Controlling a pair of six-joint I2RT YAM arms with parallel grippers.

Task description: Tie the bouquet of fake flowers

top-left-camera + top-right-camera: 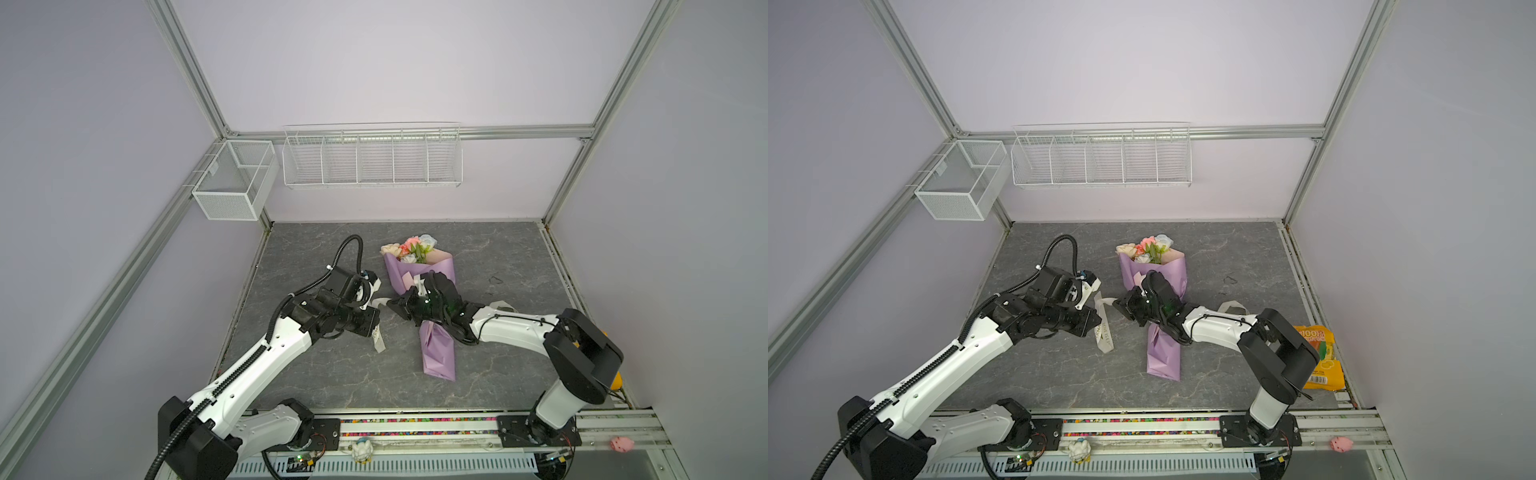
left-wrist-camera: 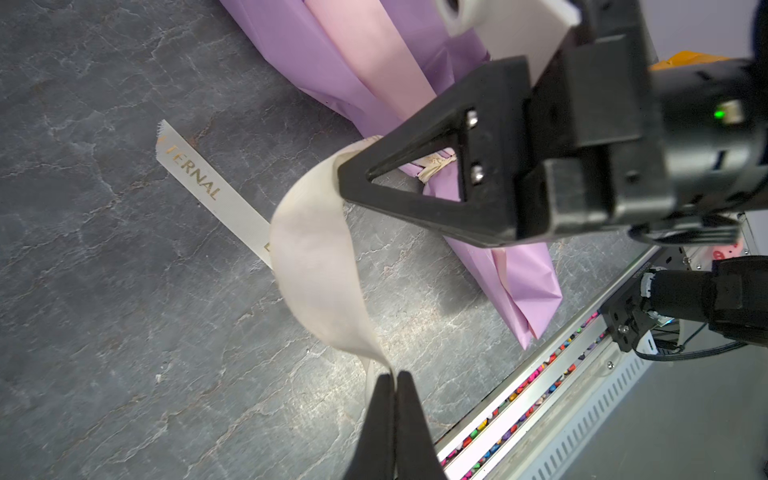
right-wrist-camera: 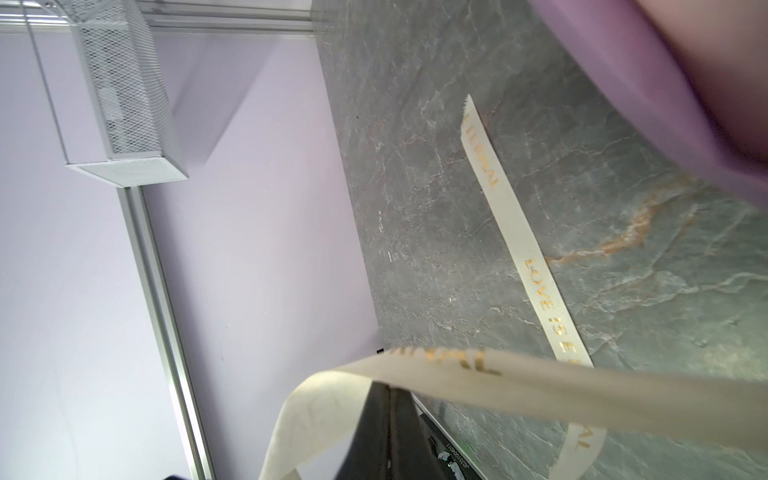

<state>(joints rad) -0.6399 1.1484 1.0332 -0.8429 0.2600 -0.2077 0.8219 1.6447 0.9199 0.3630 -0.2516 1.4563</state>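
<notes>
- The left tool [image 2: 392, 380] has its tips pressed together on the cream ribbon [image 2: 316, 270]. The ribbon's printed tail lies flat on the counter [image 2: 104, 291] just beside this tool.
- Between the two tools the ribbon hangs in a slack curl. If they pull apart unevenly, the smooth band could slide out of either pinch and the loop would drop.
- The right tool [image 3: 390, 395] is closed too, nipping the same ribbon partway along. The bite looks shallow, so a slip seems likeliest here.
- The bouquet of fake flowers [image 1: 437, 351] lies on the counter under and just behind the right tool. Nothing pins it down, so a sideways tug could drag or roll it. The arm above might also crease the paper.
- Only the left wrist view shows the cream knot [image 2: 434, 164] at the paper's waist. Both top views hide it under the right arm.
- The right wrist view reads the gold lettering but misses the waist.
- A top view shows another ribbon loop [image 1: 1231, 307] beyond the right tool, and an orange packet [image 1: 1316, 353].
</notes>
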